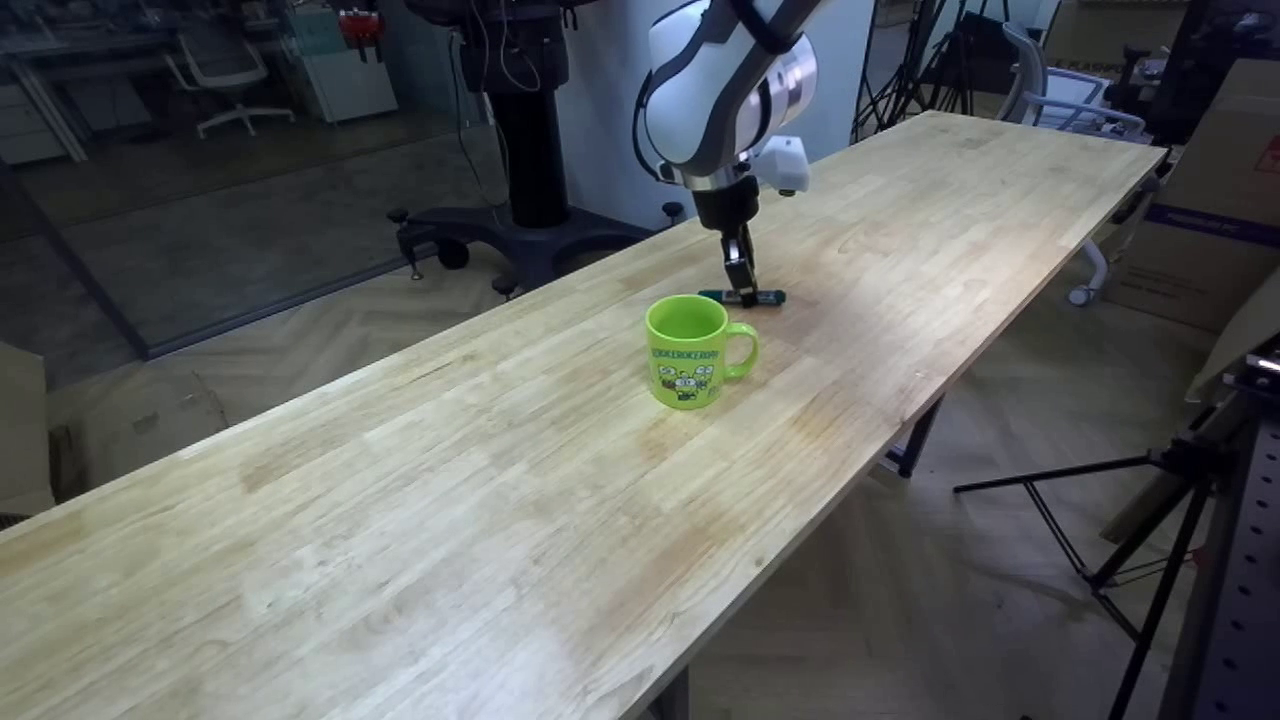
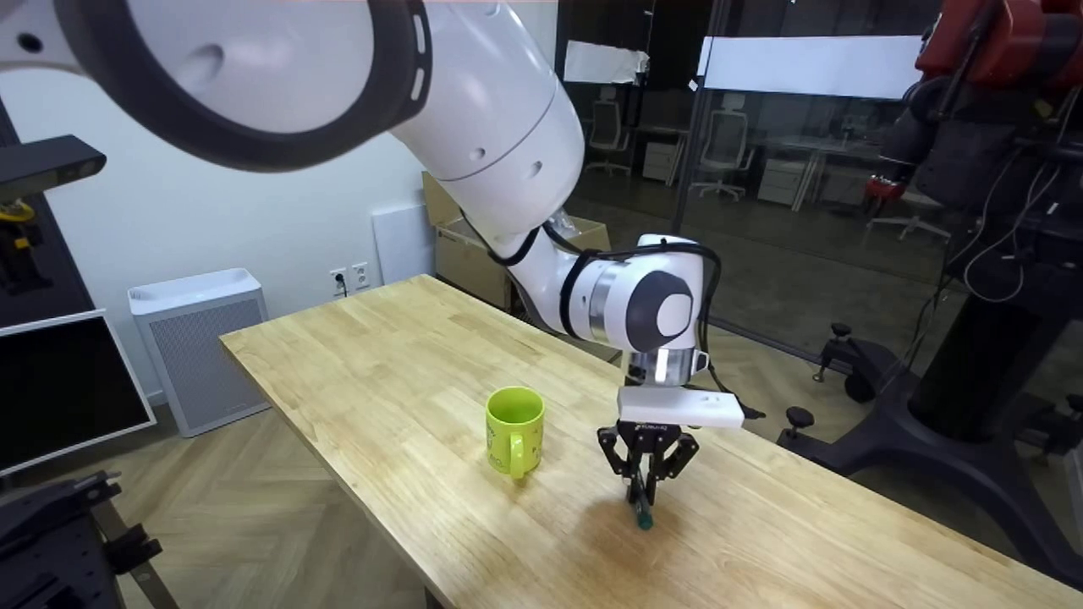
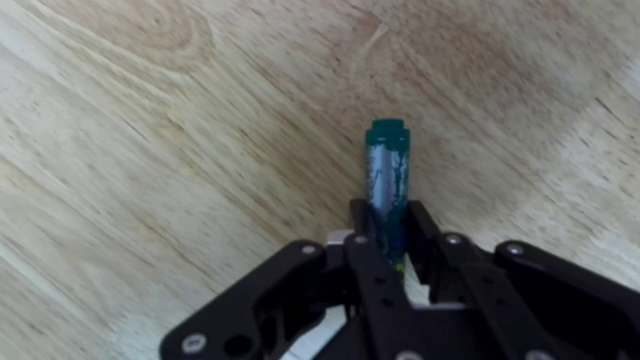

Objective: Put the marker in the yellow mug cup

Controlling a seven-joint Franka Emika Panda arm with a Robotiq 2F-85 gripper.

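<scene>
Smooth, round-barrelled, dk teal-green marker, held approx. horiz. at or just above the pale wood-grain tabletop; contact w/ the wood can't be told. Wrist view: free end solid green, stepped to a narrower, flat-topped plug; next to it a pale lilac-grey label, worn & ragged-edged, green showing thru; a small yellow fleck farther down, btwn the black fingers. Black two-finger Robotiq gripper, pointing down, clamped on the marker approx. midway along, one finger per side. In an exterior view the marker shows side-on, both ends dk green, mid-section partly hidden by the gripper. Lime yellow-green, glossy cylindrical mug cup w/ single loop handle, dk lettering & cartoon faces on its wall; upright on the same tabletop, mouth up in both exterior views, near the marker but apart, marker outside it. White robot arm w/ dk-grey joint covers, leading down to the gripper; white oblong block mounted just above the gripper's linkages; black cable looped along the wrist.
</scene>
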